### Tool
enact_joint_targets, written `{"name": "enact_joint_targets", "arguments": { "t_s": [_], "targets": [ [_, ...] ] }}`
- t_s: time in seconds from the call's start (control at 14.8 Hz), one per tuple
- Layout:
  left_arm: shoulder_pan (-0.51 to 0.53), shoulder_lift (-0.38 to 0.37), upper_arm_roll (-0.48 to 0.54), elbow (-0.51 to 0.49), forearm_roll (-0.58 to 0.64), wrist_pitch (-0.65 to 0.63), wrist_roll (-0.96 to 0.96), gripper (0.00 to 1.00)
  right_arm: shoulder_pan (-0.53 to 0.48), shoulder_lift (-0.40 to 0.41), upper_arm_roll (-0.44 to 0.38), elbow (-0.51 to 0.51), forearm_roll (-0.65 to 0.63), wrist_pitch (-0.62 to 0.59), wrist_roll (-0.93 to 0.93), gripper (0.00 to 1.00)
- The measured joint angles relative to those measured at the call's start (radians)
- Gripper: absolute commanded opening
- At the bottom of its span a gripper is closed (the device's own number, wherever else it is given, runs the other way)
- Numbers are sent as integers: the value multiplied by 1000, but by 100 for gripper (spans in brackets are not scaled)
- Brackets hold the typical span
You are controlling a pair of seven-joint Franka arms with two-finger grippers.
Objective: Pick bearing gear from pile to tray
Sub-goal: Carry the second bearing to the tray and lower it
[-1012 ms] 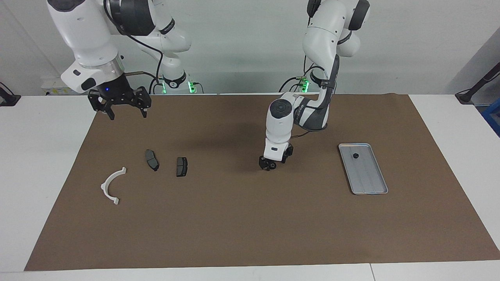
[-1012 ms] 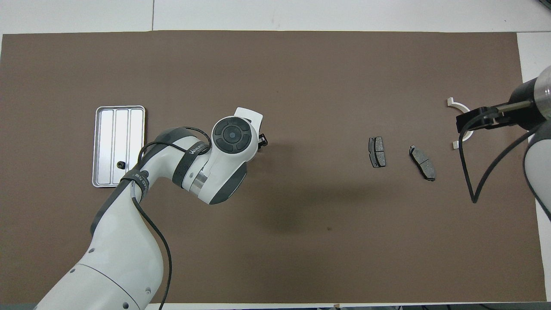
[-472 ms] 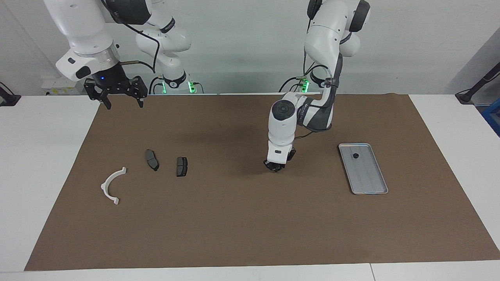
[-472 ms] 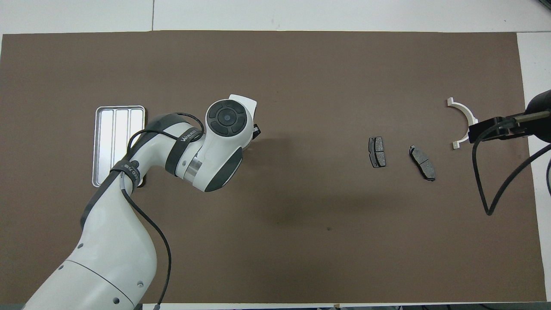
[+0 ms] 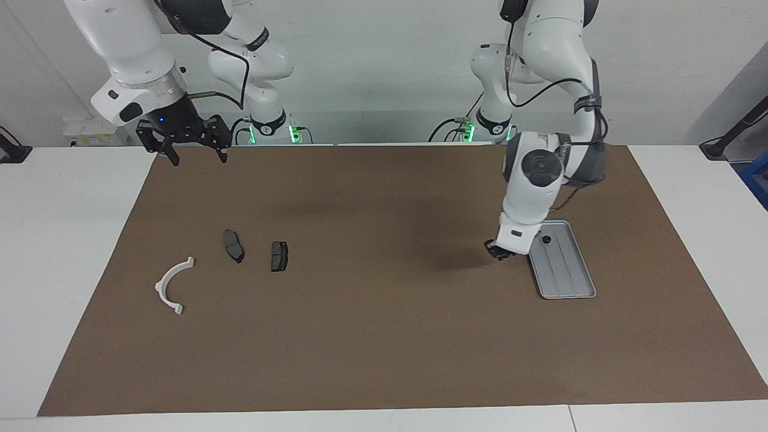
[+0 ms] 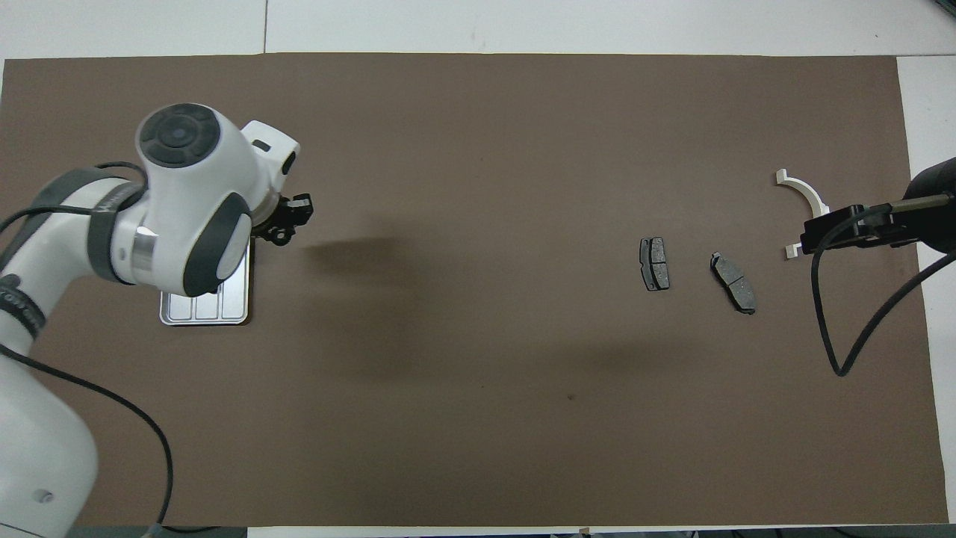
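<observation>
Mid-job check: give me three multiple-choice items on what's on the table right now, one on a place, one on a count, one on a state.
1. Where is the left gripper?
A. over the white arc
B. just beside the tray's rim
C. over the brake pads

2. How many small black round pieces lie in the tray?
A. none
B. one
C. three

3. How do the right gripper's fingers stand?
A. spread open, holding nothing
B. clamped on a pad
C. clamped on the arc

Answers:
1 B, it hangs by the tray's edge.
2 B, a single black round piece sits there.
3 A, the right gripper is raised with its fingers apart.
</observation>
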Motion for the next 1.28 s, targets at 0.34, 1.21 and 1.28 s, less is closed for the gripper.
{"name": "enact_joint_targets", "arguments": {
  "t_s": [0.34,1.21,1.28],
  "targets": [
    [150,-32,1,-117,0,114,256,0,-7,1,0,0,1,0,6,100],
    [197,25,0,-163,0,334,284,0,-57,2,48,0,1,0,6,100],
    [198,35,0,-163,0,350,284,0,-57,2,49,0,1,0,6,100]
  ]
}}
